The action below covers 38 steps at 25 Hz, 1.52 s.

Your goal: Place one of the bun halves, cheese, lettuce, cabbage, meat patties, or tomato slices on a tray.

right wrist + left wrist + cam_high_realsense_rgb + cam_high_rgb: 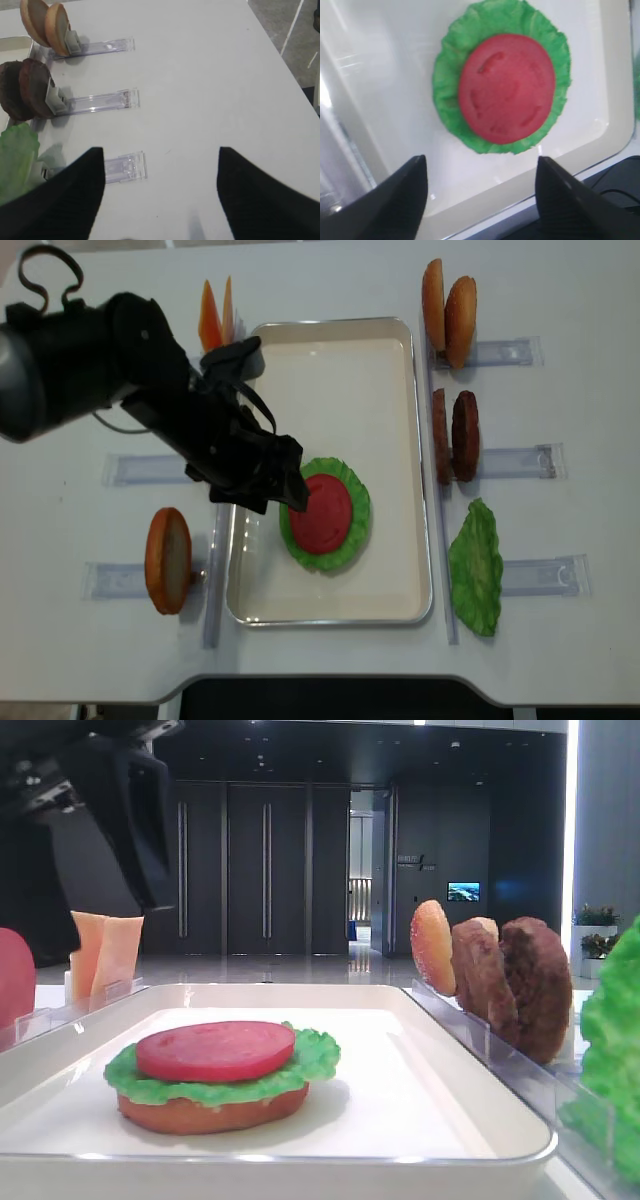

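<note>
Although racks of spare pieces stand on both sides, you already have a stack on the large white rectangular tray: a toasted orange-brown bun half at the bottom, a ruffled bright green lettuce leaf on it, and a smooth round red tomato slice on top. Your left gripper hangs just above that stack with its jaws apart and nothing between them. Your right gripper is parked over bare table, jaws also apart and empty. I judge the placing done for this piece; the dark brown rough meat patties, thin pale-orange cheese slices and remaining buns wait in their racks.
</note>
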Motion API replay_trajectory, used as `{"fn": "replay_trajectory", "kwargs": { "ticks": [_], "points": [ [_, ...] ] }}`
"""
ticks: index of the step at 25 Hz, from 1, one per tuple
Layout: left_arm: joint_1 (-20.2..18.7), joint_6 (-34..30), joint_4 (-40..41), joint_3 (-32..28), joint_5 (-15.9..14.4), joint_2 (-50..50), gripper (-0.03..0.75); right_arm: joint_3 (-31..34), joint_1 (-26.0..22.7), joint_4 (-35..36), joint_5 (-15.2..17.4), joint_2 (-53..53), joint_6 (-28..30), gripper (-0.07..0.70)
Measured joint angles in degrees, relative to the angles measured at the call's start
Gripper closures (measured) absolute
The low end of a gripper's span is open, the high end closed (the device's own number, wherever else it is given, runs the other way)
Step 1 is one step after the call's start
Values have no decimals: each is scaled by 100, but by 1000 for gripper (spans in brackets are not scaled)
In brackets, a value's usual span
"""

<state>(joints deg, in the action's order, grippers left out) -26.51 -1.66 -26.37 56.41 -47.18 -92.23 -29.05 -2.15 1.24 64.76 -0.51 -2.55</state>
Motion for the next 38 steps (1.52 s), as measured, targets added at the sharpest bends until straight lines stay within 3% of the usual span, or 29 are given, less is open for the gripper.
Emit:
{"fn": "replay_trajectory", "kwargs": {
  "ticks": [4,8,10,22,28,38],
  "points": [
    [0,715,1181,472,-898,163,203,0,0,0,0,0,0,174],
    [0,1031,1869,889,-1855,247,203,0,0,0,0,0,0,174],
    [0,1180,2084,1074,-2128,247,203,0,0,0,0,0,0,174],
    [62,1363,2513,1186,-2238,334,203,0,0,0,0,0,0,174],
    [738,1168,2637,1194,-2238,594,203,0,0,0,0,0,0,174],
    [2181,785,2968,1194,-2271,1031,203,0,0,0,0,0,0,174]
  ]
}}
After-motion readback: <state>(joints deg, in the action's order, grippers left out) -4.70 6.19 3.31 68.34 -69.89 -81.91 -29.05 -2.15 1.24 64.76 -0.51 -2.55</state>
